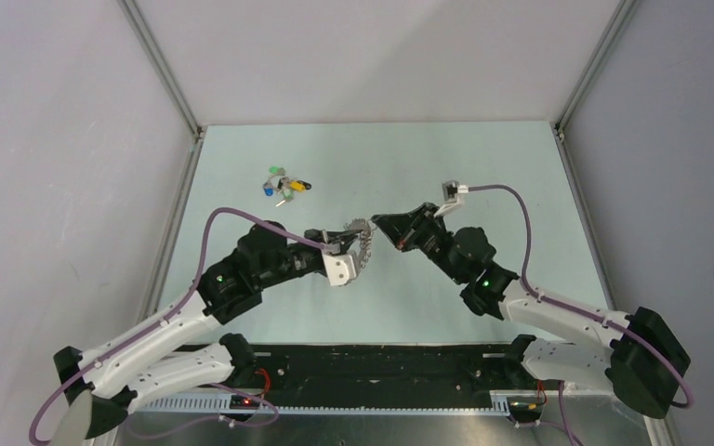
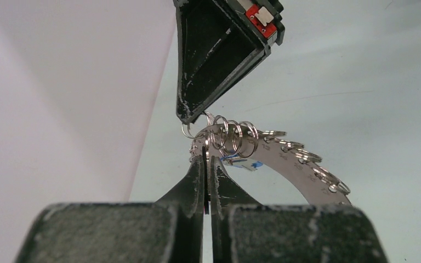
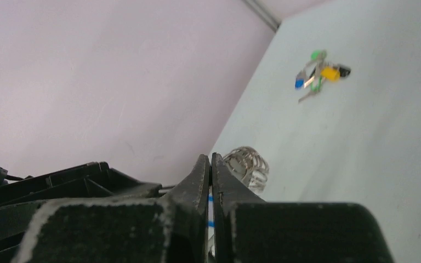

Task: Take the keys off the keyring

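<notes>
The keyring (image 1: 365,240) is a flat silvery ring frilled with wire loops, held above the table between both grippers. My left gripper (image 1: 353,245) is shut on its rim; in the left wrist view (image 2: 206,160) a thin dark strip sits between the pads and the ring (image 2: 293,164) arcs off to the right. A small white-and-blue tag (image 2: 248,164) hangs under the ring. The black key lies on the table beside the yellow one. My right gripper (image 1: 378,223) is shut, its tip (image 2: 189,116) pinching a small wire loop (image 2: 187,130) on the rim. In the right wrist view (image 3: 210,160) the ring's loops (image 3: 246,164) lie just beyond the tip.
A loose cluster of green, blue, yellow and black keys (image 1: 284,184) lies on the table at the back left, also seen in the right wrist view (image 3: 318,74). The enclosure's left wall (image 1: 163,232) stands close by. The left arm's body (image 3: 60,183) faces the right gripper.
</notes>
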Controlling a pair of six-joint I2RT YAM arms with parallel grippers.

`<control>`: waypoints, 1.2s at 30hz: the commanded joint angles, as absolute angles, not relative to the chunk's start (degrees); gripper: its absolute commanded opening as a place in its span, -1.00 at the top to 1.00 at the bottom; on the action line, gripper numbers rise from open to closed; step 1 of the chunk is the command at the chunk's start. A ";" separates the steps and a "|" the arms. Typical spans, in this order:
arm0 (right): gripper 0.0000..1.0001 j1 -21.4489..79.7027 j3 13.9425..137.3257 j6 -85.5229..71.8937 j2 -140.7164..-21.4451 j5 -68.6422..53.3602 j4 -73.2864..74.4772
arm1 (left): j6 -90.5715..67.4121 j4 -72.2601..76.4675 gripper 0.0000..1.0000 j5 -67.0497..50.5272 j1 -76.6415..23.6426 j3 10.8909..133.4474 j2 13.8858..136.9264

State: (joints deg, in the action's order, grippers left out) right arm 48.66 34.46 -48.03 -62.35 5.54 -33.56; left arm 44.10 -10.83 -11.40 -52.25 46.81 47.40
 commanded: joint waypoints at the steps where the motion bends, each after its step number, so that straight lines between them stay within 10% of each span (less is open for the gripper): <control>1: 1.00 47.67 31.44 -40.74 -61.29 25.89 -55.40 | 43.74 -13.32 1.00 -20.19 -54.32 47.11 46.96; 13: 1.00 48.69 25.79 -23.29 -67.32 12.07 -83.67 | 41.16 -13.62 1.00 -13.39 -54.62 48.56 47.42; 36: 0.14 39.98 24.85 11.31 -49.95 -36.28 -39.50 | 38.20 -13.39 1.00 -9.84 -54.24 49.97 44.95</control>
